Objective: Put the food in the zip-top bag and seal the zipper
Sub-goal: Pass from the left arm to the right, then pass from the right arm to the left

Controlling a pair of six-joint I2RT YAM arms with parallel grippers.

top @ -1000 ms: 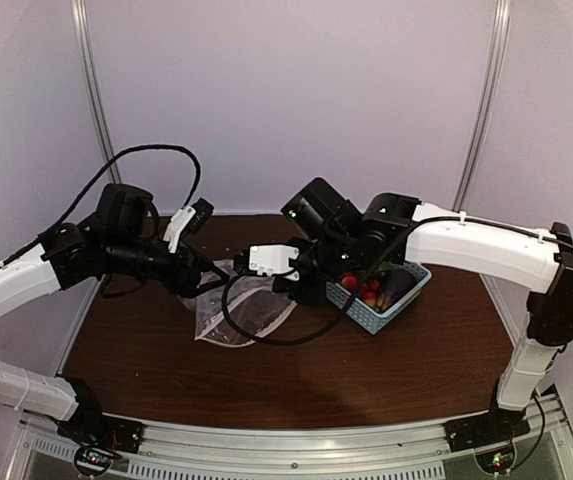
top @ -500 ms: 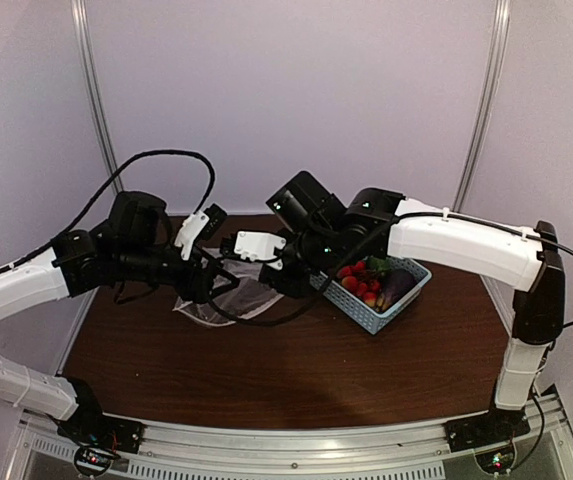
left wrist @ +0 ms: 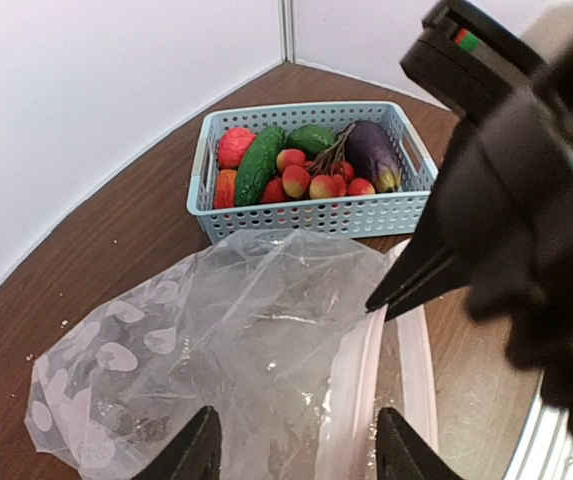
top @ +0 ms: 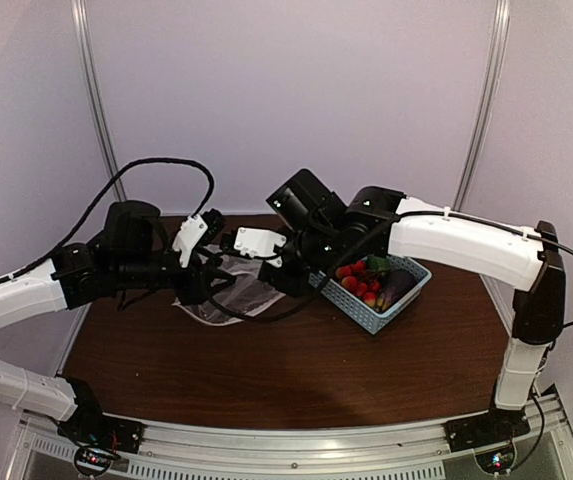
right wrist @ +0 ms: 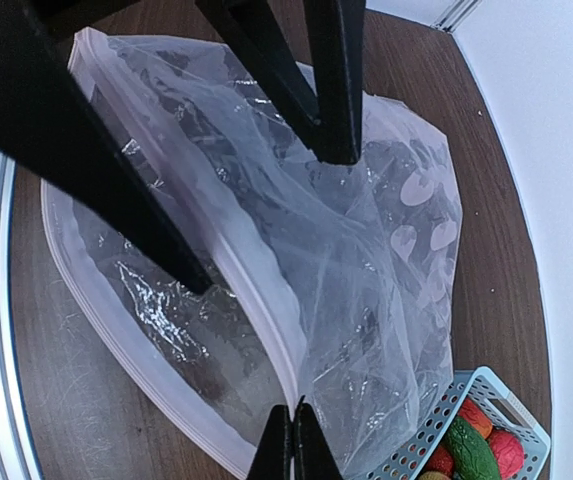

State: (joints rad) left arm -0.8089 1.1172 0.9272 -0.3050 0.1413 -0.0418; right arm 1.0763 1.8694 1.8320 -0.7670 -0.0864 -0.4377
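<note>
Brown counter (top: 316,370): your zip-top bag (left wrist: 216,340) sits just left of the blue basket (left wrist: 306,215). It was already held up a second ago; it's bunched with the mouth lifted. Right claw (right wrist: 293,415) is pinched tight on the zipper (left wrist: 361,390). Left claw (left wrist: 296,432) gapes astride the mouth. Food (left wrist: 296,165) is all in the basket.

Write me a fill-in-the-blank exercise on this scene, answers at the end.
1. The food lies in the ___ basket.
2. The ___ arm's fingers pinch the bag's zipper.
3. The bag's mouth is ___.
Answers: blue; right; open.
</note>
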